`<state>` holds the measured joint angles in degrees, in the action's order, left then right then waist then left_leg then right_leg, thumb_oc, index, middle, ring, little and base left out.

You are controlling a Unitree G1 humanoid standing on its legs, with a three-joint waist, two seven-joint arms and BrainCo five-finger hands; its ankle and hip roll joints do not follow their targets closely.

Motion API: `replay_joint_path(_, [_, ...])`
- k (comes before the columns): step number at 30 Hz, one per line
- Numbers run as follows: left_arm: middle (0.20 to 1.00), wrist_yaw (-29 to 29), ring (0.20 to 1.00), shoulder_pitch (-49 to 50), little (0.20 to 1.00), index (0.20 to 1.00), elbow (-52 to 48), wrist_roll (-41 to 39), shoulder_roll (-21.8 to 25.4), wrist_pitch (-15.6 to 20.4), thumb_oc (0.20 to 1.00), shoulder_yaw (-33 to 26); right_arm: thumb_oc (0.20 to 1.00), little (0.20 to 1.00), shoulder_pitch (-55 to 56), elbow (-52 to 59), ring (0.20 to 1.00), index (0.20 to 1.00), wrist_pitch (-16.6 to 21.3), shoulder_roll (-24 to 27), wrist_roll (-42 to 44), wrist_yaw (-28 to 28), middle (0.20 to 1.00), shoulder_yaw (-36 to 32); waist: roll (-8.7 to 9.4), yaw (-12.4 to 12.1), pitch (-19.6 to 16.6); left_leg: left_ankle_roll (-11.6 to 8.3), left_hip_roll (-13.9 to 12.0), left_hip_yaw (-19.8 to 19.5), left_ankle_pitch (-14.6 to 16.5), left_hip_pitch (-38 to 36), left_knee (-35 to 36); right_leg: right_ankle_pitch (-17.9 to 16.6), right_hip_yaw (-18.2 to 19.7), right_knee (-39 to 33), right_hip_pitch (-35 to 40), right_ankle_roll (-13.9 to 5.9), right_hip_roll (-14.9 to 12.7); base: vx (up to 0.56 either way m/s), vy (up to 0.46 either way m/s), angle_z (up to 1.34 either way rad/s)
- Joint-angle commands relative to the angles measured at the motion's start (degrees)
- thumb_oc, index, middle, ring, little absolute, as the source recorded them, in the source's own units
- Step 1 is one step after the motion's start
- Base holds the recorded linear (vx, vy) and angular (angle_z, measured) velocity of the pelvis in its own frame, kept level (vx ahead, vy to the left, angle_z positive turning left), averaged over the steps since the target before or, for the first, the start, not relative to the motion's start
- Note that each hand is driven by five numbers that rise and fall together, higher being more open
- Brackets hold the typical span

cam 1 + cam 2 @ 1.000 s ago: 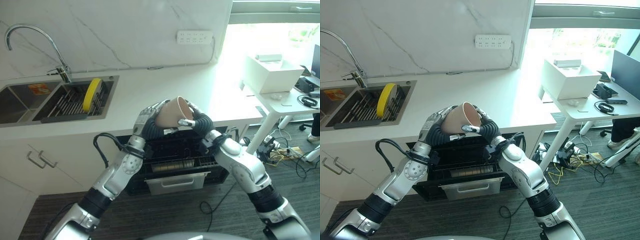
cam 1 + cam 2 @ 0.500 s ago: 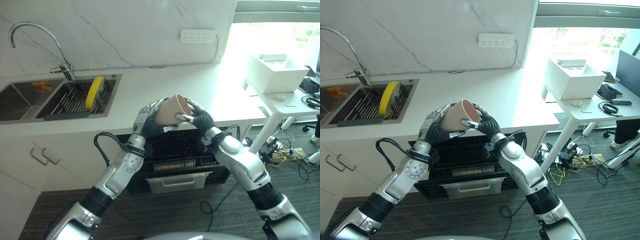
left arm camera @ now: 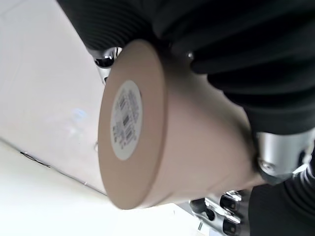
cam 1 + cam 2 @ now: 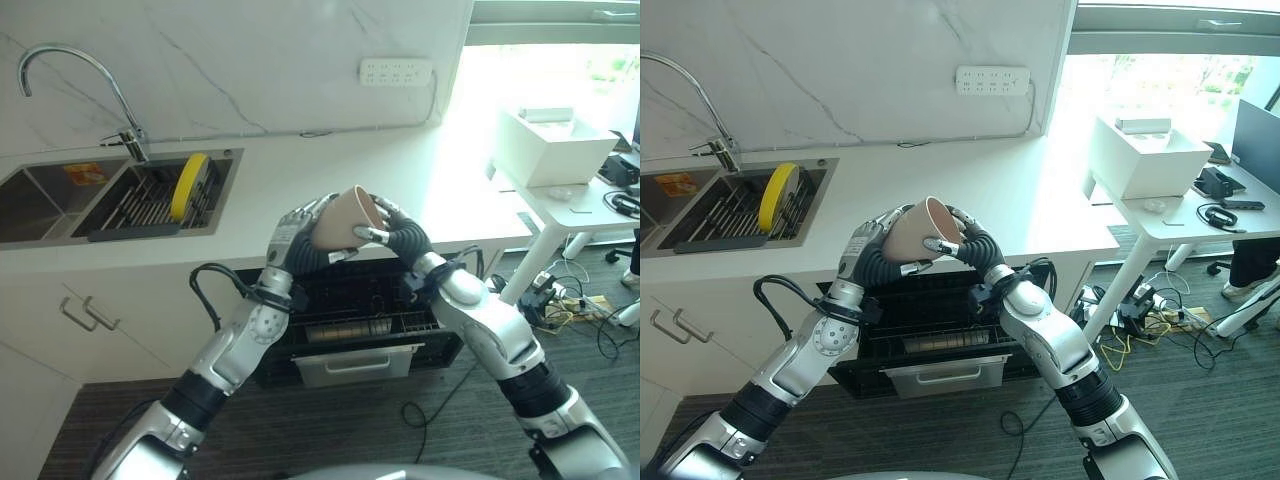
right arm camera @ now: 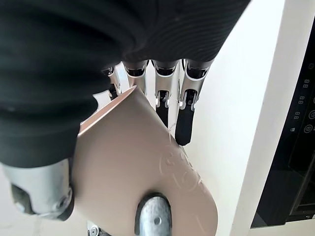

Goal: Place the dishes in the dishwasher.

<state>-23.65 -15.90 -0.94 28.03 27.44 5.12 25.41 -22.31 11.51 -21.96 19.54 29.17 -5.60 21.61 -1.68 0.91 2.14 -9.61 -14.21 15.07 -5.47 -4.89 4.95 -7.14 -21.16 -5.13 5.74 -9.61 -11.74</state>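
Both of my hands were on the beige cup. From the left eye, my left hand cradled the cup's base side and my right hand wrapped the rim side, so the cup lay between them, tipped with its mouth up and toward my right. It was held in the air above the front edge of the white counter, with the open dishwasher directly below (the drop I judged the next move to turn on was straight down, not sideways).

From the right eye, the same hold showed: cup over the counter's edge, the dishwasher rack under my wrists, and a yellow plate standing well apart in the sink.

From my left wrist, the cup's flat bottom with its round label faced the camera and my fingers were curled round its wall.

From my right wrist, my fingers reached past the rim and my thumb pressed the wall, clamped on it. Neither hand was nearer; the cup's long axis ran from left hand to right.
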Motion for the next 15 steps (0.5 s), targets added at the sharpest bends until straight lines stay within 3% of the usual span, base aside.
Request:
replay_joint_path(1, [1.000, -1.8, 1.000, -8.2, 1.000, 1.000, 2.4, -0.4, 1.1, 1.0, 1.000, 2.9, 0.200, 0.200, -9.5, 5.6, 0.200, 0.200, 5.9, -4.1, 1.0, 0.3, 0.200, -1.3, 2.01, -0.6, 1.8, -0.86, -2.8, 2.8, 1.0, -2.0, 0.0, 3.7, -1.5, 0.1, 2.9, -3.22, -5.4, 0.00, 0.000, 0.00])
replay_joint_path(15, [1.000, -3.7, 1.000, -6.2, 1.000, 1.000, 1.4, -2.5, 1.6, 0.8, 1.000, -0.8, 0.200, 0.200, -7.1, 6.2, 0.200, 0.200, 6.7, -3.2, 0.4, -2.5, 0.200, -3.3, 2.00, -0.8, 2.0, -0.79, -2.6, 2.7, 0.9, -2.0, 0.0, 3.6, -1.6, 0.1, 2.9, -3.08, -5.4, 0.00, 0.000, 0.00])
